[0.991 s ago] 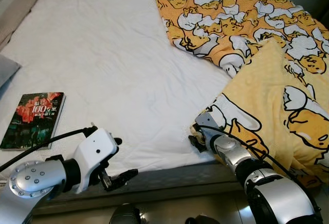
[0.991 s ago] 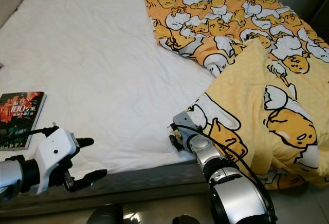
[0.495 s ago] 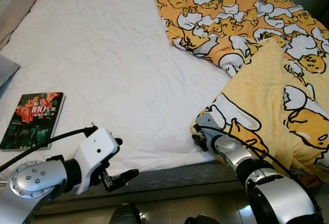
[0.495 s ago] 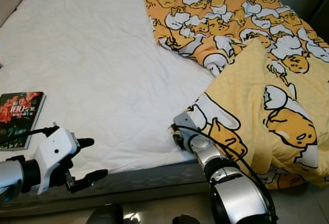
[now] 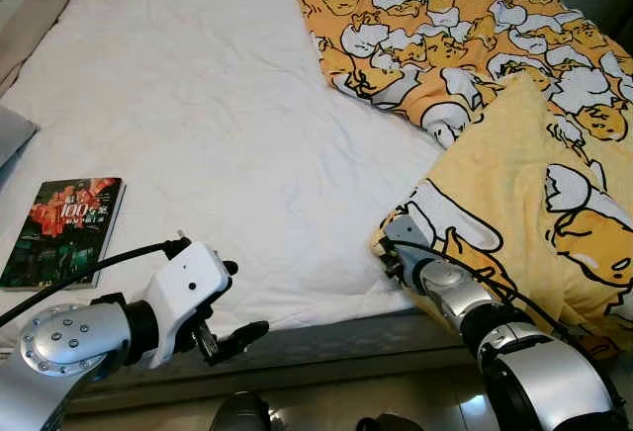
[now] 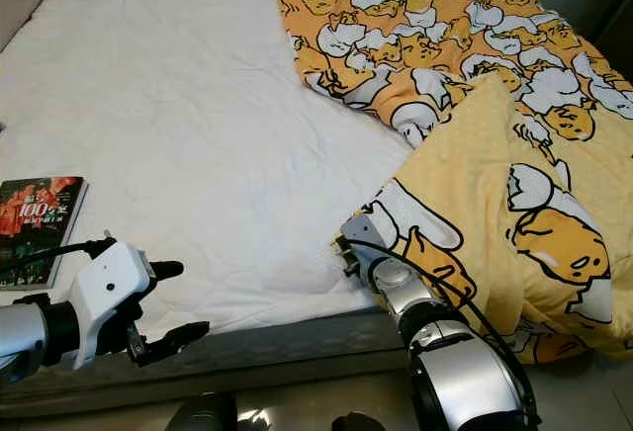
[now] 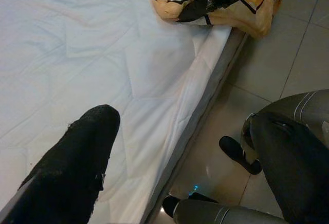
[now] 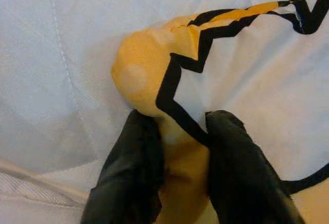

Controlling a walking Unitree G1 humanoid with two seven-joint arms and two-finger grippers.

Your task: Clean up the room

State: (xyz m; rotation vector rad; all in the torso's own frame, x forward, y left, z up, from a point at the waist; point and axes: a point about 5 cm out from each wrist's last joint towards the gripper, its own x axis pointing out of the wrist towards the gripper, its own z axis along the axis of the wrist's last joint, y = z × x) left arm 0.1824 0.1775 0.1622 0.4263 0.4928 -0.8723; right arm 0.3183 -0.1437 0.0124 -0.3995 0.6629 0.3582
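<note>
White quilted mattress (image 5: pixel 218 125) takes up most of the scene. Sprawled over its far right side, the yellow cartoon-print blanket (image 5: pixel 514 184) has its folded near corner pinched between the right gripper (image 8: pixel 177 157)'s two black fingers, right at the bed edge. Left gripper (image 5: pixel 235 334) hovers off the front edge with its fingers spread apart, nothing in them. Further left of it, a book (image 5: pixel 64 228) lies flat on the sheet.
</note>
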